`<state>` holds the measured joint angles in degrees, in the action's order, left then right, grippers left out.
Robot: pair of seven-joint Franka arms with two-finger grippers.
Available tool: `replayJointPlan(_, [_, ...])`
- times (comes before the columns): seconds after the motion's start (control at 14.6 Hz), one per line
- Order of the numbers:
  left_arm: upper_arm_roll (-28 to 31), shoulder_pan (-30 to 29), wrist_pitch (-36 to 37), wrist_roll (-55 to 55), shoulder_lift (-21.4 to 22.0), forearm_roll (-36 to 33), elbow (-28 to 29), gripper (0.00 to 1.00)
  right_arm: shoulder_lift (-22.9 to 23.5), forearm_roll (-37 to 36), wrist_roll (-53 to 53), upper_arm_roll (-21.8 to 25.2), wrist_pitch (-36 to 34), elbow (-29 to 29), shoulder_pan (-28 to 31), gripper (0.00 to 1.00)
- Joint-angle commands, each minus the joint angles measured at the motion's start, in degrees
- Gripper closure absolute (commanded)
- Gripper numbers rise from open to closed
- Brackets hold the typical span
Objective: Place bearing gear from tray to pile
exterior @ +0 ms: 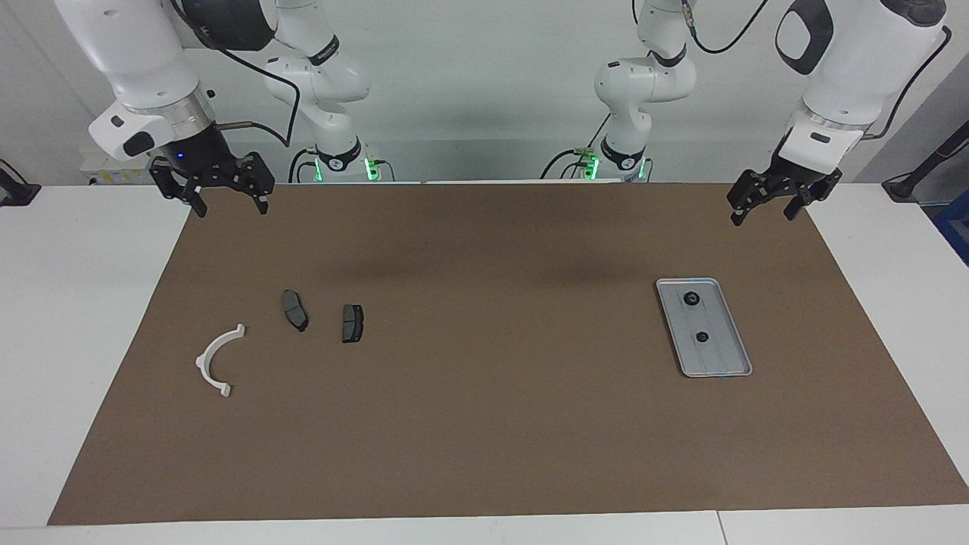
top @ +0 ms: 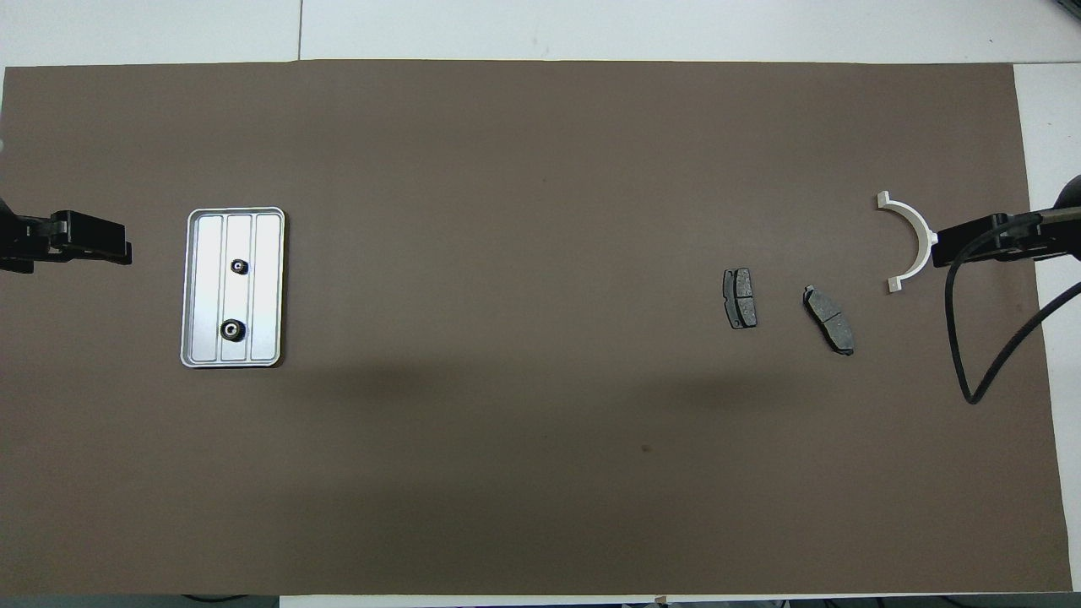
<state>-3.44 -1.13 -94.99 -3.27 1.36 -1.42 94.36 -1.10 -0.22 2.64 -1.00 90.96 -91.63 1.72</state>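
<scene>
Gears, two small black ones: nearer gear (exterior: 690, 299) and farther gear (exterior: 702, 337) sit in the tray (exterior: 725, 364), toward the left arm's end of the desk (exterior: 484, 424). Pile (exterior: 295, 329) lies toward the right arm's end, roughly 9 o'clock from the tray in the facing view. Left hand (exterior: 761, 212) hangs released over the mat edge near the tray, likely the picker. Right hand (exterior: 229, 203) waits released, empty.

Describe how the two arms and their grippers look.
Both arms have glossy white shells with dark joint panels and silver wrist rings. Black cables run along them, and green lights glow at the bases. The right gripper and left gripper are black linkage types; a small blue light shows above the right gripper.
</scene>
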Motion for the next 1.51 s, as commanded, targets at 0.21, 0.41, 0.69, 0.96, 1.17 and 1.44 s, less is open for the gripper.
replayJointPlan(0.21, [-0.2,-1.7,-1.0,-0.2,1.3,-1.2,2.0,0.00,-0.5,0.3,-0.9,-0.1,-0.8,-0.3,0.5,0.00])
replayJointPlan(0.41, [-0.2,-2.4,-10.5,0.4,4.4,-1.2,11.6,0.00,-0.5,0.3,-1.0,-0.1,-0.5,-0.3,0.6,0.00])
replayJointPlan(0.69, [-0.1,-3.3,-18.0,0.3,2.3,-1.2,17.5,0.00,-0.5,0.3,-1.0,-0.1,-0.1,-0.3,0.2,0.00])
replayJointPlan(0.96, [-0.1,-5.4,-31.2,0.4,-0.9,-1.2,27.4,0.10,-0.5,0.3,-1.2,-0.2,0.4,-0.3,-0.1,0.00])
replayJointPlan(1.17, [-0.2,-4.9,-33.8,-0.3,-2.4,-1.2,29.8,0.27,-0.5,0.6,-0.8,-0.6,1.1,-0.3,-0.1,0.00])
replayJointPlan(1.44, [-0.2,-3.9,-36.0,-2.8,-5.8,-1.2,30.9,0.29,-0.5,0.6,-0.7,-0.7,1.0,-0.3,-0.1,0.00])
